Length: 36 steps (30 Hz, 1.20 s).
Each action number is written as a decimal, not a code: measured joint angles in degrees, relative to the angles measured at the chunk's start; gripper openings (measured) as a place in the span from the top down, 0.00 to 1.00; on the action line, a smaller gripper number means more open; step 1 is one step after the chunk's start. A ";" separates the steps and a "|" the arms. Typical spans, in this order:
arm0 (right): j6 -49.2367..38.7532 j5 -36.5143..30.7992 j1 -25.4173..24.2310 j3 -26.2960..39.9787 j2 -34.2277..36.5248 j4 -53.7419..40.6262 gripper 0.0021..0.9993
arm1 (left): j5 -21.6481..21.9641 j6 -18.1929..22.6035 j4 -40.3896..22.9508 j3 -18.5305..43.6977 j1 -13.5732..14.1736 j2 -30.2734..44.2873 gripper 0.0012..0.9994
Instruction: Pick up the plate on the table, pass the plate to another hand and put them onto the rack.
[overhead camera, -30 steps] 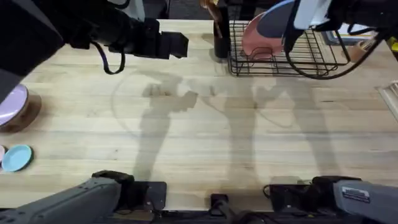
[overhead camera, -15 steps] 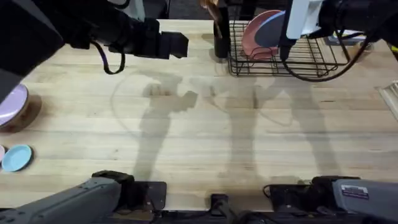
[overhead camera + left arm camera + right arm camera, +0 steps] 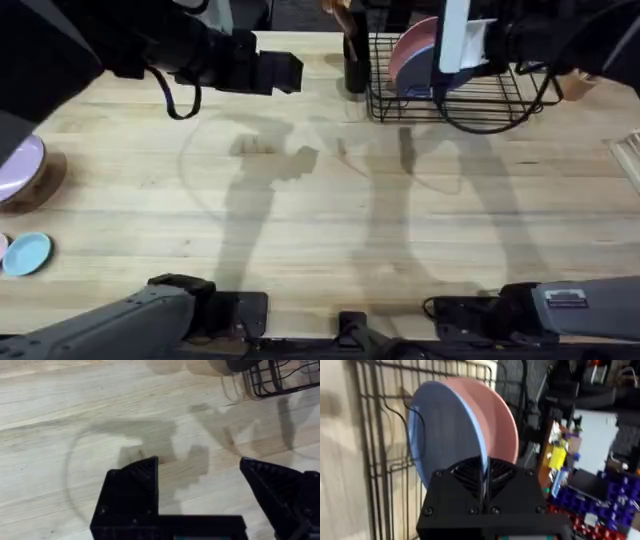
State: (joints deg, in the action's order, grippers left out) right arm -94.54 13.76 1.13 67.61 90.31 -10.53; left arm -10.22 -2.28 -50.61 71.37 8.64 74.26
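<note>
Your table [image 3: 330, 220] is wide and bare across its middle, so you have open room between the arm bases and the rack [image 3: 455, 95] at the far edge, right of centre. At the left edge sit a lavender dish [image 3: 20, 165] and a small light-blue dish [image 3: 27, 253], the lavender one partly cut off. The plate [image 3: 445, 445] stands on edge over the rack, just in front of the pink plate [image 3: 495, 420]; its lower rim is hidden. Your right tool [image 3: 485, 477] is clenched on the plate's rim. Your left tool [image 3: 200, 485] hangs spread apart, holding nothing, above the table.
</note>
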 joint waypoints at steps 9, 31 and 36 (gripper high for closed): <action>-0.04 0.02 1.48 0.55 1.59 0.22 0.97 | 0.00 0.00 0.00 0.00 0.00 0.00 0.00; -0.24 0.00 1.48 0.57 3.21 -1.50 0.00 | 0.01 0.00 0.00 0.00 0.00 0.00 0.01; -0.22 0.00 1.48 0.57 3.14 -1.55 0.00 | 0.02 0.00 0.00 0.00 0.00 0.00 0.01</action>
State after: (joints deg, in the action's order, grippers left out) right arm -94.76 13.76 2.61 68.18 93.45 -12.08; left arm -10.20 -2.28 -50.61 71.37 8.64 74.26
